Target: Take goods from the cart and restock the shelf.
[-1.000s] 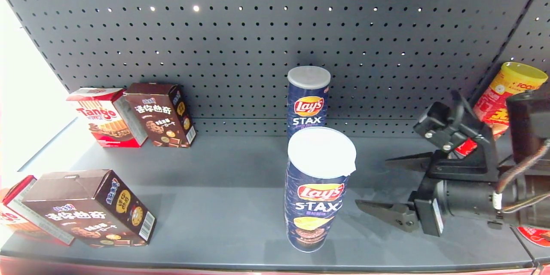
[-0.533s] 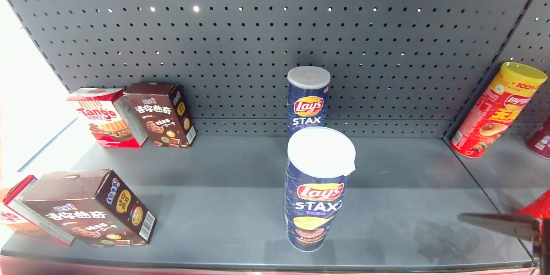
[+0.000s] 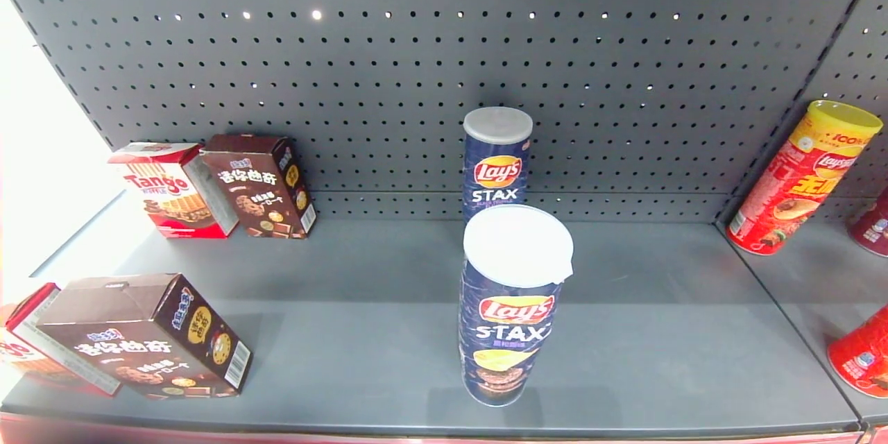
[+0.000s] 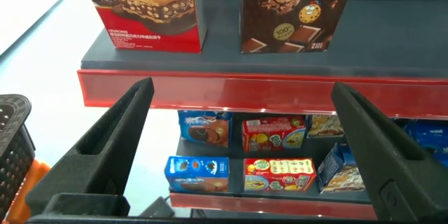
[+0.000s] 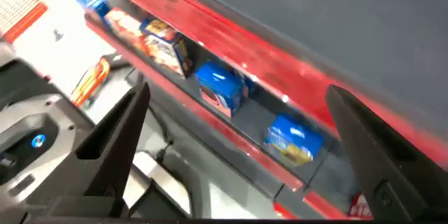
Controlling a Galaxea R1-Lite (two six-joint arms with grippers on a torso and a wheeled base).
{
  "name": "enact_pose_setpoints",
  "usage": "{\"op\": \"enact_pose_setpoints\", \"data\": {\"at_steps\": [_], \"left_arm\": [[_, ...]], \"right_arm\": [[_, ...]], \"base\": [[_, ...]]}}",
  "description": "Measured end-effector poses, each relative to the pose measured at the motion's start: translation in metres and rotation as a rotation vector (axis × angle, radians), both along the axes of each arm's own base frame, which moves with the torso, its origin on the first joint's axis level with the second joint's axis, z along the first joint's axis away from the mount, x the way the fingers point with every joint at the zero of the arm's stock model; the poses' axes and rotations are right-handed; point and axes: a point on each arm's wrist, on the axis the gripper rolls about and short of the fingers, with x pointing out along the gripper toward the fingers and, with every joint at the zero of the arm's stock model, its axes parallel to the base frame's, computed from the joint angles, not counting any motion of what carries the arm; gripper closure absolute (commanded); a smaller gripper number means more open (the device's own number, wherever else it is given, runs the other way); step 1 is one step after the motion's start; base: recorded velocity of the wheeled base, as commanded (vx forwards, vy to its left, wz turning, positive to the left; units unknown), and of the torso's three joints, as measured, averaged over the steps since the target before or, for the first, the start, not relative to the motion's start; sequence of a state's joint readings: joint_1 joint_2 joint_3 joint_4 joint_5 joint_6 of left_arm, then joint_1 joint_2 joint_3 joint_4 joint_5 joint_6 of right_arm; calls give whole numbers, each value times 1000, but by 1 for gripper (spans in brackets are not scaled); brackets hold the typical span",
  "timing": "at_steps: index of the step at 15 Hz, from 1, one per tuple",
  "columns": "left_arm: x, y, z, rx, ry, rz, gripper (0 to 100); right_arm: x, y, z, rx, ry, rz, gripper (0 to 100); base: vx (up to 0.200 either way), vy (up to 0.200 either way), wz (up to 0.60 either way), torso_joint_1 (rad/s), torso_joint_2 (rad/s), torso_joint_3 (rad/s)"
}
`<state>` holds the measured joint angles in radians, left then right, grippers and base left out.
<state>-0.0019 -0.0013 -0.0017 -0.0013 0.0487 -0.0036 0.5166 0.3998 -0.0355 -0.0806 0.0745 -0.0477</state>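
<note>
Shelf (image 3: 659,333), middle bay: front blue chip can (image 3: 510,305) upright, directly before rear blue chip can (image 3: 497,159). Left gripper (image 4: 243,91): fingers spread, empty, facing red edge strip (image 4: 210,87). Right gripper (image 5: 238,94): spread, empty, above shelf level. Likely next a cart pick: grasp mid-body, keep upright

Dark pegboard panel (image 3: 416,48) behind the grey shelf (image 3: 659,333), white glare (image 3: 31,152) at left
</note>
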Motion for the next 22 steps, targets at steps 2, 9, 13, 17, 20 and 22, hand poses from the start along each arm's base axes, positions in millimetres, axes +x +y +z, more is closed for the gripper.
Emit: {"op": "enact_pose_setpoints", "data": {"at_steps": [2, 9, 13, 17, 20, 22], "left_arm": [[0, 0, 0, 0, 0, 0, 0], [0, 0, 0, -4, 0, 8, 0], [0, 0, 0, -4, 0, 6, 0], [0, 0, 0, 2, 0, 1, 0], [0, 0, 0, 4, 0, -17, 0], [0, -1, 0, 6, 1, -29, 0]], "right_arm": [[-7, -5, -7, 54, -23, -125, 0], [-23, -5, -11, 138, -198, -503, 0], [-31, -10, -20, 118, -246, -700, 0], [-32, -8, -20, 140, -259, -605, 0], [-33, -8, -21, 147, -259, -615, 0], [-33, -8, -20, 137, -263, -625, 0]], "base": [[0, 0, 0, 0, 0, 0], [0, 0, 0, 0, 0, 0], [0, 0, 0, 0, 0, 0], [0, 0, 0, 0, 0, 0], [0, 0, 0, 0, 0, 0], [0, 0, 0, 0, 0, 0]]}}
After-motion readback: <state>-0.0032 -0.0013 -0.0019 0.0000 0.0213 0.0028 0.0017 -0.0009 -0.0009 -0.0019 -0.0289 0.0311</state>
